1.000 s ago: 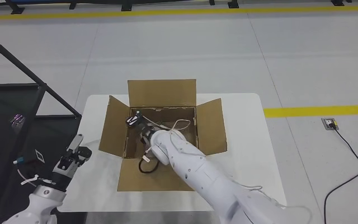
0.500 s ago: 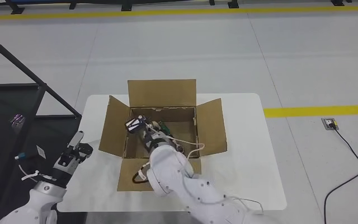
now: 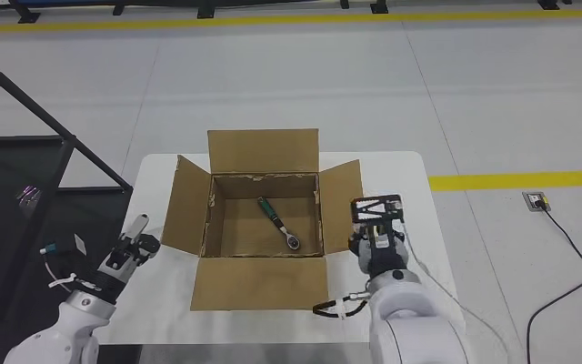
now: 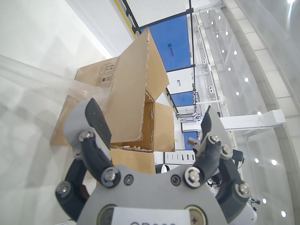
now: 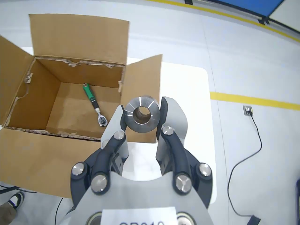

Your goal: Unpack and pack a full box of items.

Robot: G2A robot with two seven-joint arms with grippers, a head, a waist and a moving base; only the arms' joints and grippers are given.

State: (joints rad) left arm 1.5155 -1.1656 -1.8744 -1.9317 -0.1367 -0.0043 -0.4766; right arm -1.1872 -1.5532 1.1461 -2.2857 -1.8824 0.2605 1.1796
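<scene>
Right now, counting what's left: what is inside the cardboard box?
The cardboard box holds one green-handled ratchet wrench. The right gripper, holding a metal ring, covers a near corner in the wrist view; from above it looks bare.

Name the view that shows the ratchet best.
Right wrist view: the ratchet lies whole on the box floor. The top view shows it too, farther off; in the left wrist view box walls hide it.

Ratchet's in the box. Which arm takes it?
Right, most likely, for the ratchet. The left claw is open and empty beside the box's left flap. The right claw is shut on a metal ring over the table, so it has to set that down first.
</scene>
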